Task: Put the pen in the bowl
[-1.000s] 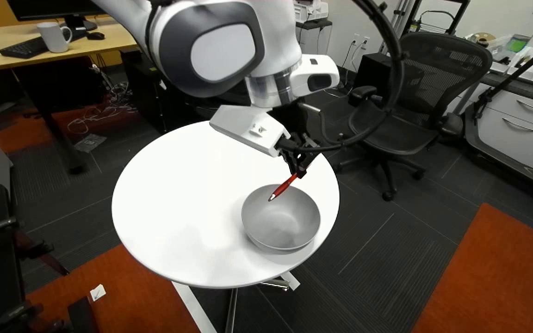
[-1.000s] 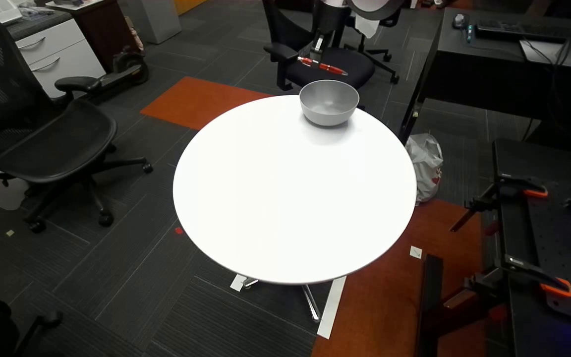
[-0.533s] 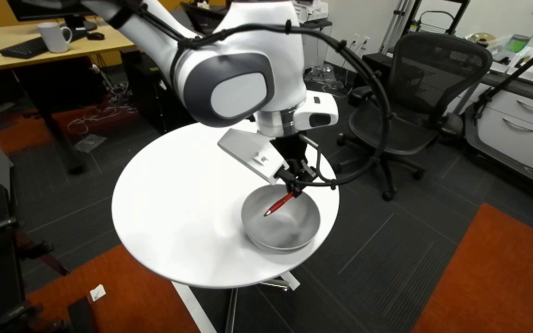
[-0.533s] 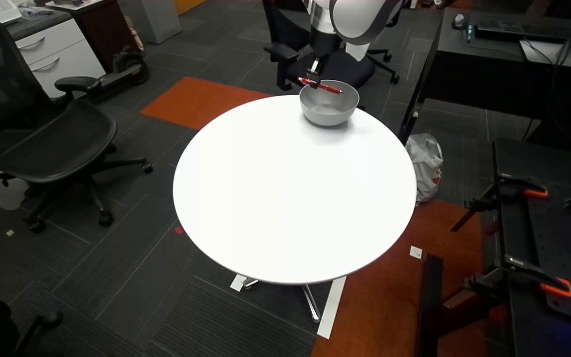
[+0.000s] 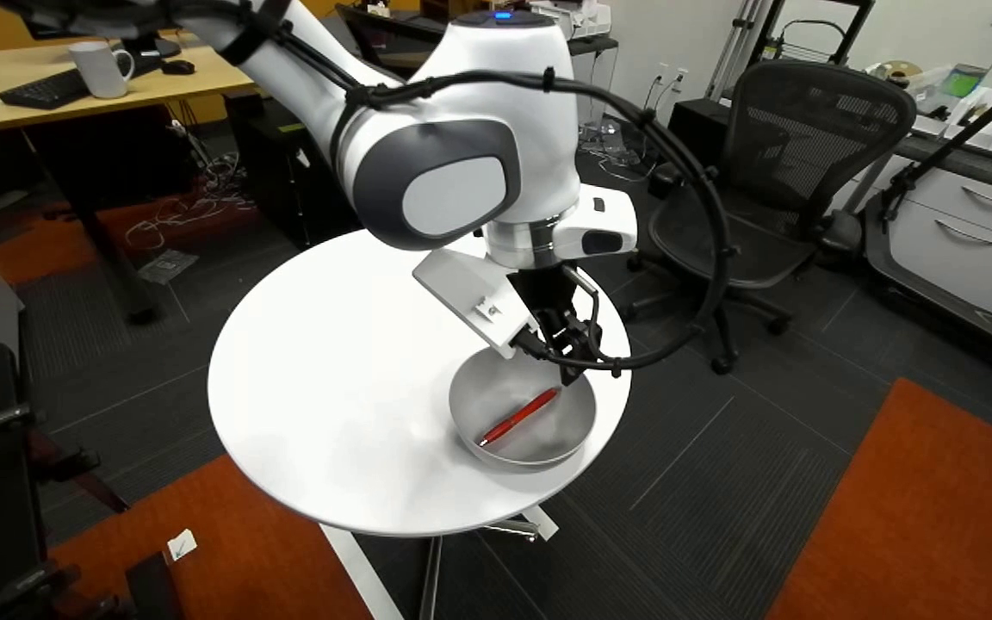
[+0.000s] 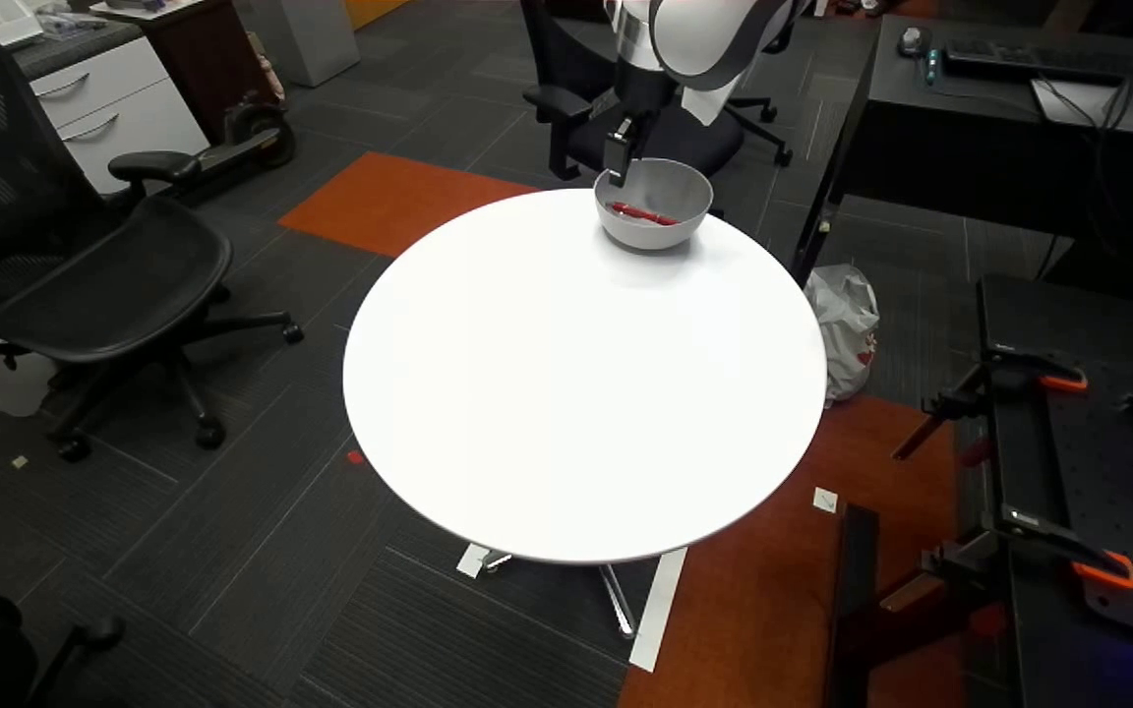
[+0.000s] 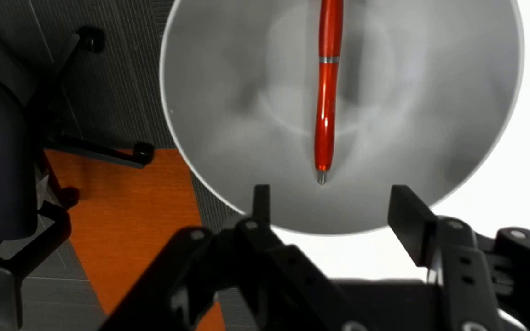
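Observation:
The red pen point(image 7: 325, 110) lies inside the grey bowl point(image 7: 219, 82), its metal end toward my fingers in the wrist view. Both exterior views also show the pen point(image 5: 520, 417) point(image 6: 645, 213) down within the bowl point(image 5: 509, 457) point(image 6: 653, 236). My gripper point(image 7: 329, 202) stands open, with nothing between its fingers point(image 7: 407, 225). In an exterior view the gripper point(image 5: 572, 372) hovers over the bowl's rim on the side toward the arm, apart from the pen.
The bowl sits near the edge of a round white table point(image 5: 332, 370) point(image 6: 576, 393). A black office chair point(image 5: 771, 172) stands beyond the table. The arm's cable point(image 5: 703, 198) loops out beside the wrist.
The gripper came down toward the bowl with the pen in its grip, then opened. The pen has dropped from the fingers into the bowl. Bowl and table have stayed in place.

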{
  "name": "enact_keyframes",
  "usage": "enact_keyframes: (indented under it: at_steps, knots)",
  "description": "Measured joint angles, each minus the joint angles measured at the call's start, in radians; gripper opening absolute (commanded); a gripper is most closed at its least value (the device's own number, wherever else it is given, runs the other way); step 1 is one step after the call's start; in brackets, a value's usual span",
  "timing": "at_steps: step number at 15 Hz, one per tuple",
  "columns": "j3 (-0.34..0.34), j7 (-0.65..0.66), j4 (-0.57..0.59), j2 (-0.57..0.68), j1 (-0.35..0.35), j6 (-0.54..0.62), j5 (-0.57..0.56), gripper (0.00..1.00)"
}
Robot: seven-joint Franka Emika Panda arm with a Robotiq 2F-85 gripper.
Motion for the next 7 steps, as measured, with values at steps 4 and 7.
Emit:
enact_keyframes:
  at_steps: [4,7]
  knots:
    - [0.002,0.001,0.002,0.0,-0.001,0.0,0.002,1.0]
    - [0.027,-0.001,0.002,0.0,-0.016,0.0,0.027,1.0]
